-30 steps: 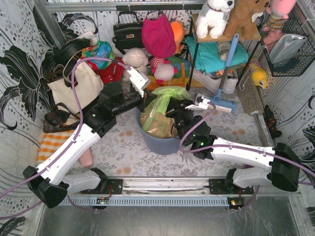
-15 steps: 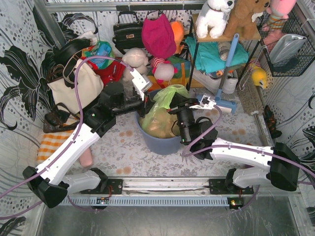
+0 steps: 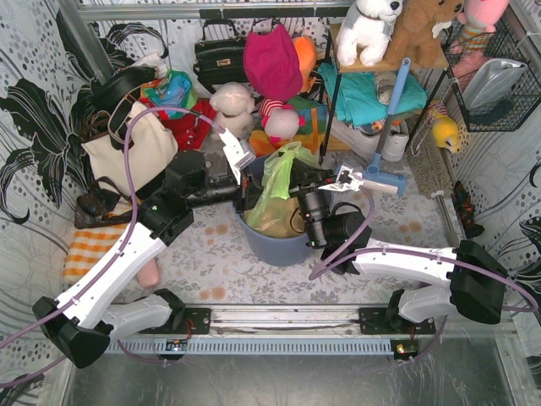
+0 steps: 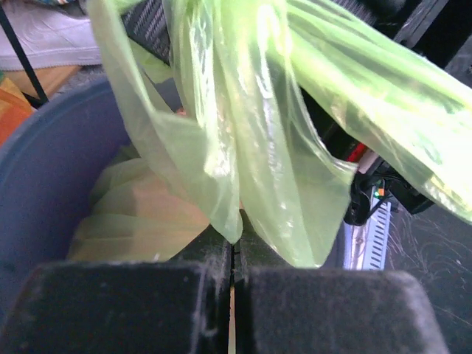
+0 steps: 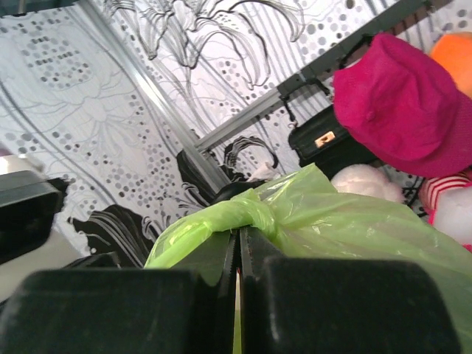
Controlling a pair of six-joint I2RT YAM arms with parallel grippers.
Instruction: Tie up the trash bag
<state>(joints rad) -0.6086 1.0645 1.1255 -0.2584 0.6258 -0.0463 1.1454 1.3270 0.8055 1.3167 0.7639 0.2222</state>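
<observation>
The trash bag [image 3: 282, 173] is thin light-green plastic rising out of the blue-grey bin [image 3: 275, 244], with tan paper [image 4: 151, 214] showing through low down. My left gripper [image 3: 251, 193] is at the bag's left side, shut on a fold of its film [image 4: 221, 147]; the jaws [image 4: 234, 249] meet right under the green edge. My right gripper [image 3: 297, 189] is at the bag's right side, shut on a twisted rope of bag [image 5: 247, 212] that crosses over its jaw tips [image 5: 237, 240]. Where the two pulled strands cross is hidden among the folds.
Behind the bin stand a cream tote [image 3: 127, 148], a black handbag [image 3: 221, 55], a pink hat [image 3: 272, 61], plush toys [image 3: 232, 106] and a shelf rack [image 3: 372, 93]. A blue-handled brush [image 3: 385, 173] lies at the right. A wire basket [image 3: 499, 76] hangs at the far right.
The bag's top has been drawn upward into a taller, narrower bunch. The right wrist has swung in toward the bag, and the left arm has shifted slightly left and toward the near side.
</observation>
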